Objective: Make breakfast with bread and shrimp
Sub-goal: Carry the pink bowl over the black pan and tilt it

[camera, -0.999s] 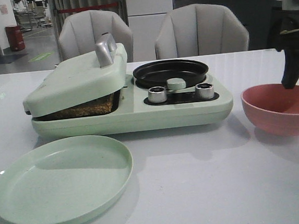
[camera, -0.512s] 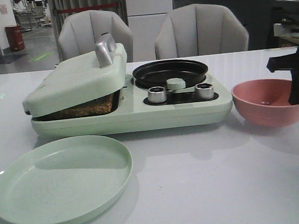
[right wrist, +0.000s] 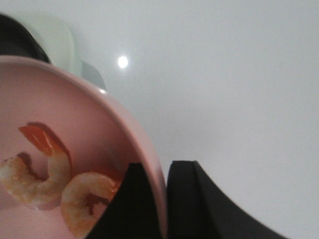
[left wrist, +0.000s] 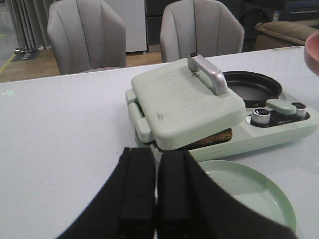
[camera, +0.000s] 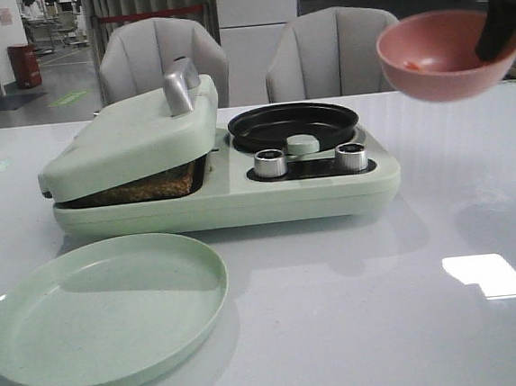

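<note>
My right gripper is shut on the rim of a pink bowl, one finger inside and one outside. In the front view it holds the bowl in the air at the far right, tilted, above and right of the black pan. Two orange-pink shrimp lie in the bowl. A brown toasted bread edge shows under the half-closed lid of the green sandwich maker; it also shows in the left wrist view. My left gripper is shut and empty, in front of the sandwich maker.
An empty pale green plate lies on the white table in front of the sandwich maker. Two silver knobs sit below the pan. Two grey chairs stand behind the table.
My right gripper has lifted the pink bowl off the table at the right and carried it up and a little left. The left arm has not moved.
</note>
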You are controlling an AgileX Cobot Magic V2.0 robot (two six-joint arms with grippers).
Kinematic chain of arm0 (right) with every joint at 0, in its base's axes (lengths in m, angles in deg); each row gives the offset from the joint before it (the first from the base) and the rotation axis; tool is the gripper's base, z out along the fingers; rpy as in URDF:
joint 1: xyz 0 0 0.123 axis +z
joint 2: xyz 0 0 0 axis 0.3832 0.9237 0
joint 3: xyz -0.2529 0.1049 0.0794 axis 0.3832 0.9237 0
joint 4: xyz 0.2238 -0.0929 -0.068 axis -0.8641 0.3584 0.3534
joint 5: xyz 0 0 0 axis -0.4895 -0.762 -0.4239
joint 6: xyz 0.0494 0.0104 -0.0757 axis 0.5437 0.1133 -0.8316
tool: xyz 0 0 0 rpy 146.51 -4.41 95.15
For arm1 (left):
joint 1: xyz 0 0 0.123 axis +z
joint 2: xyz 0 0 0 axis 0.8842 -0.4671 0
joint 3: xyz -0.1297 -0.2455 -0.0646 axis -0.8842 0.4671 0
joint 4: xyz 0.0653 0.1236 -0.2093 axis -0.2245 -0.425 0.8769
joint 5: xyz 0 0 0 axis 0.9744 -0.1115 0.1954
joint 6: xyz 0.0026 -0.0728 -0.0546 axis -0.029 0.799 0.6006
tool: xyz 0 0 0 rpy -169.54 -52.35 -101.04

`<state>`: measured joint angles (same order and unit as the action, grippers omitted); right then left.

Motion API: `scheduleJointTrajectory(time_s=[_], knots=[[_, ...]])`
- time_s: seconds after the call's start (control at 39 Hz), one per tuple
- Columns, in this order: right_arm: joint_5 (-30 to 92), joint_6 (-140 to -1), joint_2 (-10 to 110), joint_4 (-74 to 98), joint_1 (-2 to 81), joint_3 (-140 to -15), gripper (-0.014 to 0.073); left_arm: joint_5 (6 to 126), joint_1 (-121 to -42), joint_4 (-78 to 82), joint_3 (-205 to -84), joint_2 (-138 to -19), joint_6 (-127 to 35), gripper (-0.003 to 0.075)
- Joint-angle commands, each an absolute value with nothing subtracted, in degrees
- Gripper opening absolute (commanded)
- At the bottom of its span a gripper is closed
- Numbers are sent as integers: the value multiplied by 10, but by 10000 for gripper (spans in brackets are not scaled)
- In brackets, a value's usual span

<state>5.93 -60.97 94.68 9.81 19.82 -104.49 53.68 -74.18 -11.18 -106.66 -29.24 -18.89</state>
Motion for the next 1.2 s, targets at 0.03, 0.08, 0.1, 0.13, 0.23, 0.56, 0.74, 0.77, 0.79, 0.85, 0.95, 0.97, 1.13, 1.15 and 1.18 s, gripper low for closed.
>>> scheduleJointTrajectory(time_s=[0.03,0.08,0.1,0.13,0.23,0.56,0.74,0.77,0.79,0.85,0.95,0.97,1.13,1.15,1.18], knots=[[162,-679,883,15,216,-1067,135,584,-746,-102,-1080,-299,-182,114],[194,-703,876,-10,228,-1063,135,584,-746,-102,-1080,-299,-182,114],[214,-715,873,-21,234,-1061,135,584,-746,-102,-1080,-299,-182,114],[228,-722,872,-27,239,-1058,135,584,-746,-102,-1080,-299,-182,114],[305,-739,870,-39,270,-1040,135,584,-746,-102,-1080,-299,-182,114],[716,-740,887,-1,381,-891,135,584,-746,-102,-1080,-299,-182,114],[802,-740,944,97,402,-878,135,584,-746,-102,-1080,-299,-182,114],[812,-740,952,111,402,-878,135,584,-746,-102,-1080,-299,-182,114],[820,-740,961,120,402,-878,135,584,-746,-102,-1080,-299,-182,114],[838,-740,978,138,402,-878,135,584,-746,-102,-1080,-299,-182,114],[886,-751,1006,182,402,-878,135,584,-746,-102,-1080,-299,-182,114],[897,-755,1013,189,402,-878,135,584,-746,-102,-1080,-299,-182,114],[1018,-810,1047,229,404,-878,135,584,-746,-102,-1080,-299,-182,114],[1039,-822,1053,229,405,-878,135,584,-746,-102,-1080,-299,-182,114],[1061,-838,1058,229,405,-879,135,584,-746,-102,-1080,-299,-182,114]])
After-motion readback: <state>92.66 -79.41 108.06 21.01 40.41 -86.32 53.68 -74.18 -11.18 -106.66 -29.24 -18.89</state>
